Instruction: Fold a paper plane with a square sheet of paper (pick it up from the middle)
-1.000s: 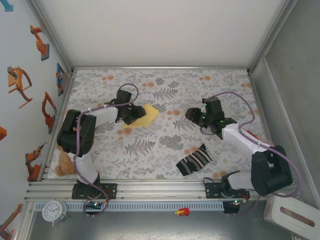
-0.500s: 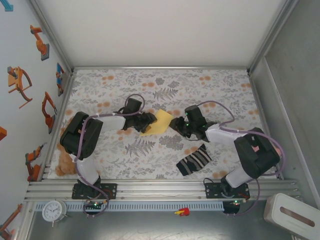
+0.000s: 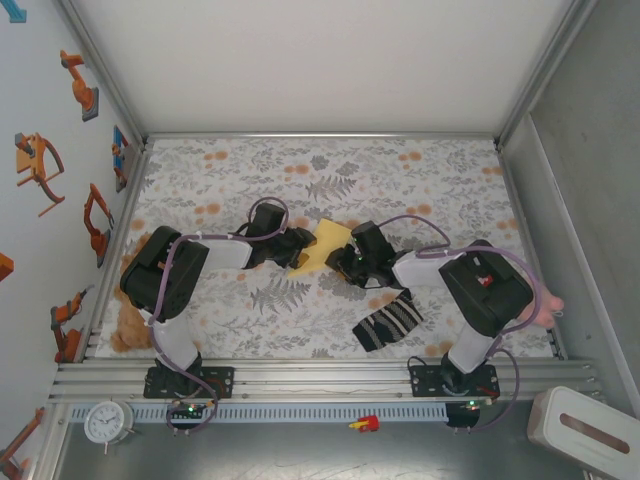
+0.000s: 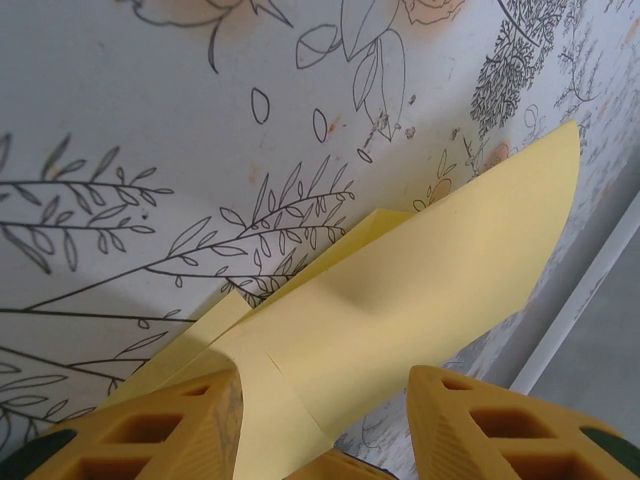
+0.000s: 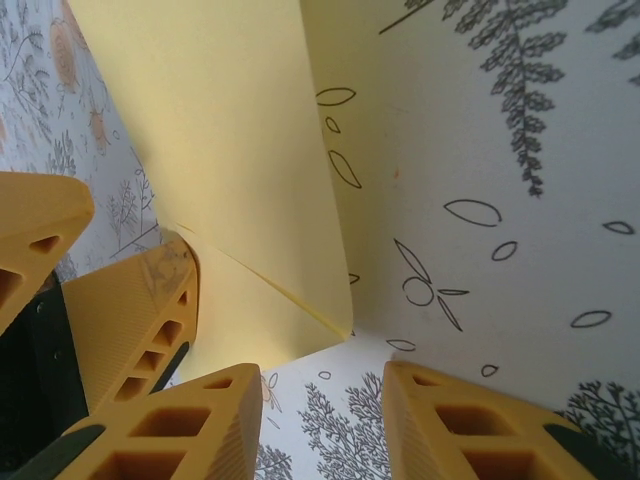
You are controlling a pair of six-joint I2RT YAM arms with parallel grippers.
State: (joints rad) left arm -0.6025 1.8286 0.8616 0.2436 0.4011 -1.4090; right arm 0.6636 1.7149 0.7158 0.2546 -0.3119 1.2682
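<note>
A table (image 3: 430, 180) covered in a leaf-and-flower cloth, seen from above. Your two arms reach inward and meet near its middle. A striped sock (image 3: 388, 320) lies toward the front, just beside the right arm and apart from the work.

Between the arms sits the pale-yellow sheet of paper (image 3: 326, 243) — already doubled over, one flap lying on another, with a sharp crease (image 5: 270, 280) in the right wrist view.

The left gripper (image 3: 296, 244) has its jaws spread, straddling one end of the sheet. The paper runs out between the fingers, and you cannot tell whether either finger touches it. The right gripper (image 3: 342, 262) sits at the opposite corner, jaws likewise apart, the folded corner lying just beyond the fingertips.

This looks like an early fold, the plane's point not yet formed. Your next move likely calls for one side to pin the sheet flat while the other takes a free corner — lined up with the crease, or the fold goes skew.
</note>
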